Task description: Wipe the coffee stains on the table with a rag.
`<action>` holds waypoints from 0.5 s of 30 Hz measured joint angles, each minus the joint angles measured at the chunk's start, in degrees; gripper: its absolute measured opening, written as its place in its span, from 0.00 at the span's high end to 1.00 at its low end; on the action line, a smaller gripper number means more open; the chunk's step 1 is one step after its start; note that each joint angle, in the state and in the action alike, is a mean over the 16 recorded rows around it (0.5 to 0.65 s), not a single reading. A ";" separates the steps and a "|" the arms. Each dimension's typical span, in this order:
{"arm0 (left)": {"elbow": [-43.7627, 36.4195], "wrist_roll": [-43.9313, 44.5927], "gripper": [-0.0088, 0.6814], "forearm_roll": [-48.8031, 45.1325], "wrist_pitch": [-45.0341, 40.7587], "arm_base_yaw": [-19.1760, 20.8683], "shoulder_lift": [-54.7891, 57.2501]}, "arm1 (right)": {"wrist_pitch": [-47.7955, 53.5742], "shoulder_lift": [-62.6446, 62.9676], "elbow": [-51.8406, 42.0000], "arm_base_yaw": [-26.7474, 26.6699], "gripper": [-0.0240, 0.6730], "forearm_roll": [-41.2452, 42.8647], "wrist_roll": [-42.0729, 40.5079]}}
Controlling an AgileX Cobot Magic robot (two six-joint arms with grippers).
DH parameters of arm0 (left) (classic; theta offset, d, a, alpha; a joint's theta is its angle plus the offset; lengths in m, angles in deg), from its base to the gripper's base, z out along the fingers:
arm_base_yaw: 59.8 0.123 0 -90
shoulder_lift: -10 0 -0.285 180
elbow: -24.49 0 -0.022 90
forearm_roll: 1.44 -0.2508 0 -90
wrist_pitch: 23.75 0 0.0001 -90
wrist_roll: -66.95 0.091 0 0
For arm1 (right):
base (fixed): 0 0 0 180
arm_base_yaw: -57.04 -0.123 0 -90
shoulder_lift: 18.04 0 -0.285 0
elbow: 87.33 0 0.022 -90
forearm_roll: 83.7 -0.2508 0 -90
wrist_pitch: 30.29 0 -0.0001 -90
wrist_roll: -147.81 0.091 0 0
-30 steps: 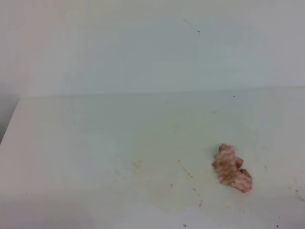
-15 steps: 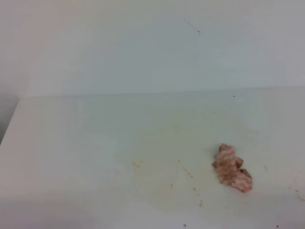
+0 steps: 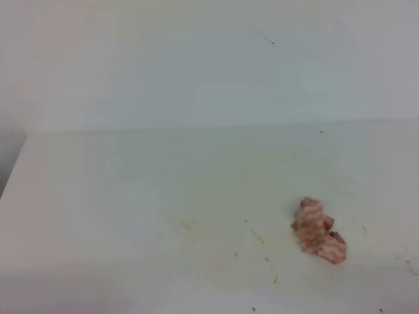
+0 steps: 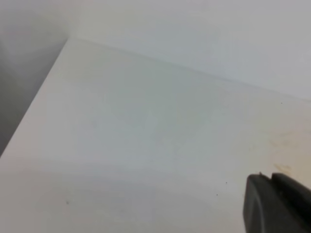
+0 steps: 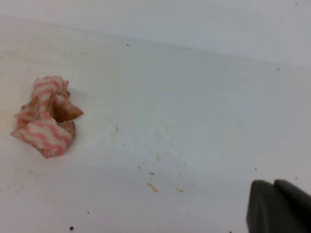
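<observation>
My pink-and-white striped cloth rag (image 3: 318, 230) lies bunched and released on the wide white counter (image 3: 131, 190). Faint brown coffee specks (image 3: 262, 245) remain just left of it. Both my jaws are clenched, empty; next comes re-grasping the rag.

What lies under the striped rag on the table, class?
The rag lies bunched on the white table, with faint brown coffee stains left of it. Whether any stain lies beneath cannot be seen; the cloth covers it.
</observation>
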 joint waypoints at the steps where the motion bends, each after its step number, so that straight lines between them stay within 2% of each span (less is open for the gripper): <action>1: 0.00 0.00 0.99 0.00 0.00 0.00 0.00 | -0.05 -0.02 0.00 0.00 0.97 -0.01 0.00; 15: 0.00 0.00 0.99 0.00 0.00 0.00 0.00 | -0.26 -0.29 0.00 0.00 0.97 -0.02 0.25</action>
